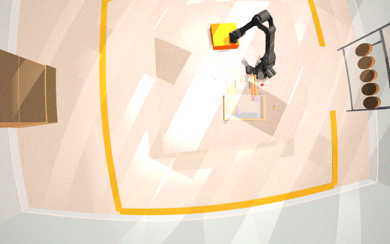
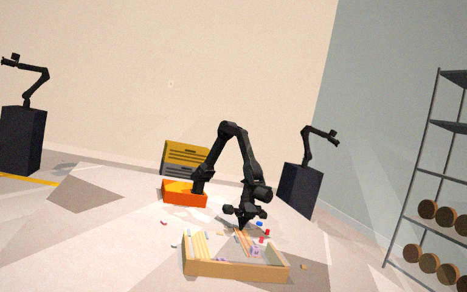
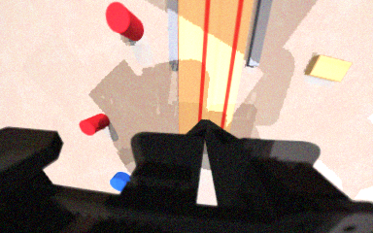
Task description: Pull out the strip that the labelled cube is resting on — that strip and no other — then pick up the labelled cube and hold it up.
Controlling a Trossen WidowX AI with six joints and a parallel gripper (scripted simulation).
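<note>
- My gripper (image 3: pixel 204 123) was pressed fully together at the near end of the red-striped strip (image 3: pixel 214 58). A strip that thin could sit pinched between the fingertips without holding them apart, and the wrist view did show its end running right in under the tips, so I judged I had it nipped by the edge (though the contact itself was hidden by my own fingers).
- The strip ran from my tips, between two grey guide rails (image 3: pixel 172 34), into the wooden tray (image 2: pixel 237 270), and the labelled cube (image 2: pixel 255 250) sat on its far part inside the tray.
- A second, yellow-striped strip (image 2: pixel 200 245) lay at the other side of the tray with a flatter lilac block (image 2: pixel 221 258) near its end; that one was not mine to touch.
- By my judgement the strip was light, flat and stiff enough to slide lengthwise, but slick, so a hold on its end could slip; a straight pull along the rails looked best.
- The cube looked small, rigid and light. It could ride along on the strip or topple if jerked, so a slow, level pull seemed wise.
- For the pick I would take the cube across two opposite flat faces, from above, with the tray wall near enough to crowd one finger.
- Red cylinders (image 3: pixel 124 20) and a blue peg (image 3: pixel 118 181) lay loose beside my wrist, apart from the strip.
</note>
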